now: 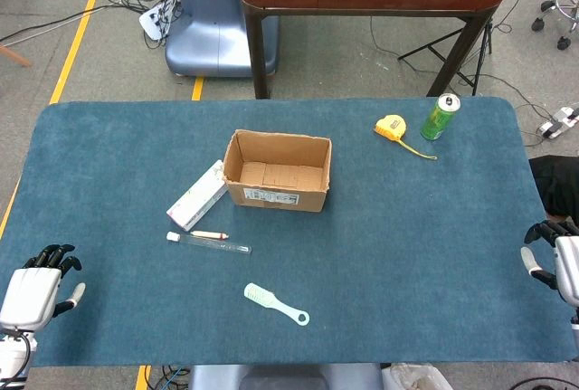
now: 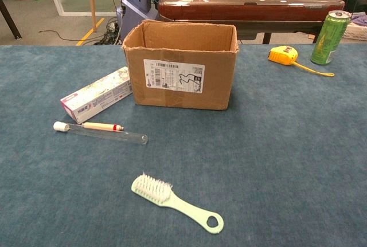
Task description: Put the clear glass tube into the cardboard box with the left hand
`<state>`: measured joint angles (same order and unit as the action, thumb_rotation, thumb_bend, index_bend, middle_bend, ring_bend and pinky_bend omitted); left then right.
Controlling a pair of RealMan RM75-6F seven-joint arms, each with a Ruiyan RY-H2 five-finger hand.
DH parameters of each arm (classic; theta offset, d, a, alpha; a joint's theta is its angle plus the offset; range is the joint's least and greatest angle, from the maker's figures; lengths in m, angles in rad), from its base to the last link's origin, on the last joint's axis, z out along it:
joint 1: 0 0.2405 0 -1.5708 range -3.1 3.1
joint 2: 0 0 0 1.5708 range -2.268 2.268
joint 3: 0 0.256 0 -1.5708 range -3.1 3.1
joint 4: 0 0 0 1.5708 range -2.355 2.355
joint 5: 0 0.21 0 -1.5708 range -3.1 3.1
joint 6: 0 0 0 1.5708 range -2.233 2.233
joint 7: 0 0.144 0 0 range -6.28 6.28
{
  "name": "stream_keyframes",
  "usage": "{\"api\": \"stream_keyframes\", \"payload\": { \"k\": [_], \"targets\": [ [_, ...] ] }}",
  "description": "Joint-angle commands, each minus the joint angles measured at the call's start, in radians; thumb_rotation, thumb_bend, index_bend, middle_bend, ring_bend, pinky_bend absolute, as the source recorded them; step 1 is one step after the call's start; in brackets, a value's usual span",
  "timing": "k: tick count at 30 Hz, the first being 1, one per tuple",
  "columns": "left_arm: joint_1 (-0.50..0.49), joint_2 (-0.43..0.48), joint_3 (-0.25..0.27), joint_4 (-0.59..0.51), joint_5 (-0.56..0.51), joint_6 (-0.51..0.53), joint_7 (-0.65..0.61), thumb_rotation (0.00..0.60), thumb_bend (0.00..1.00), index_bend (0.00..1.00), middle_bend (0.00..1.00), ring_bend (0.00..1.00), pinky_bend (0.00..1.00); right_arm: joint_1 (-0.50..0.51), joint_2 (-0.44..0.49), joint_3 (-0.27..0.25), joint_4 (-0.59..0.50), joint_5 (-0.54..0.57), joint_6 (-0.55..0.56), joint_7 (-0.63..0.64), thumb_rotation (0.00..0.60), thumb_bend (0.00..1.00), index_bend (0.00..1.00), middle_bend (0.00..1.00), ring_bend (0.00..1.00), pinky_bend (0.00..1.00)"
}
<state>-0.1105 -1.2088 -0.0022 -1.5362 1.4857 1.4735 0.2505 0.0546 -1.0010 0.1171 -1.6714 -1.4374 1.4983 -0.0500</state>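
The clear glass tube (image 1: 209,241) (image 2: 101,132) lies flat on the blue table, white cap at its left end and a red-tipped stick just behind it. Behind it stands the open cardboard box (image 1: 277,171) (image 2: 181,63), its top open and nothing showing inside. My left hand (image 1: 38,287) hovers over the table's front left corner, far to the left of the tube, fingers apart and holding nothing. At the right edge of the table my right hand (image 1: 554,258) also holds nothing. Neither hand shows in the chest view.
A white toothpaste carton (image 1: 196,195) (image 2: 97,94) lies left of the box. A pale green brush (image 1: 274,304) (image 2: 175,202) lies in front of the tube. A yellow tape measure (image 1: 392,127) (image 2: 284,55) and green can (image 1: 441,117) (image 2: 330,37) stand at the back right.
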Motion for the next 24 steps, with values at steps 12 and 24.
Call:
{"api": "stream_keyframes", "payload": {
  "k": [12,24],
  "targets": [
    [-0.009,-0.011,-0.002,-0.001,0.033,-0.002,-0.024,0.6,0.28,0.45,0.26,0.2,0.39,-0.004,-0.001,-0.002,-0.003,-0.004,0.012,-0.003,0.6,0.36,0.56,0.49,0.42,0.51],
    [-0.086,-0.027,-0.005,-0.004,0.125,-0.057,-0.101,0.6,0.28,0.44,0.21,0.15,0.4,-0.023,0.0,-0.005,-0.006,-0.015,0.052,0.005,0.6,0.36,0.56,0.49,0.42,0.51]
  ]
}}
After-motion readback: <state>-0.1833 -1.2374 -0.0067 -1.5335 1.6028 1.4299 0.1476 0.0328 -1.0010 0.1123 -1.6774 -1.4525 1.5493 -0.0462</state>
